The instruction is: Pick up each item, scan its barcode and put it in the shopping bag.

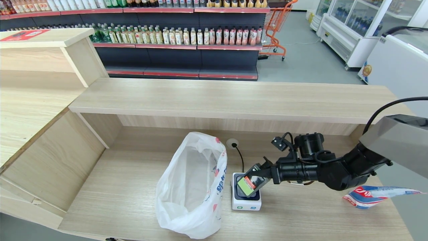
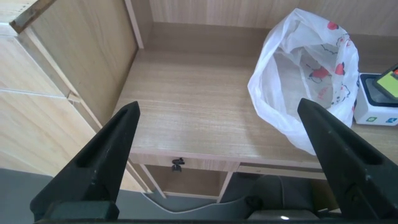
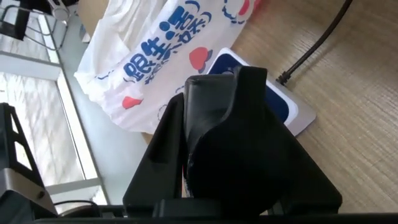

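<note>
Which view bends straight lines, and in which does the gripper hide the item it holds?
Head view: the counter ledge and store shelves curve, a wide-lens effect. Right wrist view: the dark back of the right gripper covers the packet it holds; the head view shows it above the scanner.

Open counter point(image 1: 113, 194) on the left, walled by the side panel point(image 1: 50, 164). The shopping bag point(image 1: 192, 187) stands just beside the scanner point(image 1: 246, 202), so I see barely a gap there. My right gripper point(image 1: 254, 177) with its item point(image 1: 246, 186) blocks the scanner top; a cable point(image 1: 240, 157) trails behind, a packet point(image 1: 374, 195) lies far right.
</note>
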Robot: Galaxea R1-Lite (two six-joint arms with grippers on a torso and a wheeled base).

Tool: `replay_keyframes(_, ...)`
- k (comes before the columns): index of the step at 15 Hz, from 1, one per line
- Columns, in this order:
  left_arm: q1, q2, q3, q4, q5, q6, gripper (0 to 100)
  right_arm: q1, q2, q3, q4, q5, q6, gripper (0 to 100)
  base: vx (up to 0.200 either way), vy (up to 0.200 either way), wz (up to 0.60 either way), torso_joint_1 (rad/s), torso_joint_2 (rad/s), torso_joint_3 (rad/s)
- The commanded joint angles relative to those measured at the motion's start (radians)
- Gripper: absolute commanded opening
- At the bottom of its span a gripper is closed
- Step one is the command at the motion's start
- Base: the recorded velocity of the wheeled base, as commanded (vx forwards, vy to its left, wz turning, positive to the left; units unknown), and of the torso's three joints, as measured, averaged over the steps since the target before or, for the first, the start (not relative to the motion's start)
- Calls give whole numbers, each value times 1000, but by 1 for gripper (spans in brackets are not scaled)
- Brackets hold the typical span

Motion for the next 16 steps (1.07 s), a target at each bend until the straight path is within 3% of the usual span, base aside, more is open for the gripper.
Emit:
replay_keyframes(1, 0, 0, 0, 0, -1, 0, 100, 18, -80, -17, -3, 3, 120, 0, 0, 0, 0, 0, 0, 0)
replay_keyframes(3, 0, 0, 0, 0, -1, 0, 100, 24, -155, -13, -41, 1, 213, 0, 0, 0, 0, 0, 0, 0)
replay_keyframes(6, 0, 0, 0, 0, -1, 0, 100, 7, -325, 54, -73, -5, 204, 0, 0, 0, 0, 0, 0, 0)
replay_keyframes(9, 0, 0, 0, 0, -1, 0, 100, 2, -436, 194, -75, -28, 106, 0, 0, 0, 0, 0, 0, 0)
replay_keyframes(12, 0, 0, 0, 0, -1, 11, 100, 4, -416, 230, -112, -91, -89, 0, 0, 0, 0, 0, 0, 0)
replay_keyframes(16, 0, 0, 0, 0, -1, 11, 100, 24, -373, 244, -250, -92, -133, 0, 0, 50, 0, 1, 1, 1)
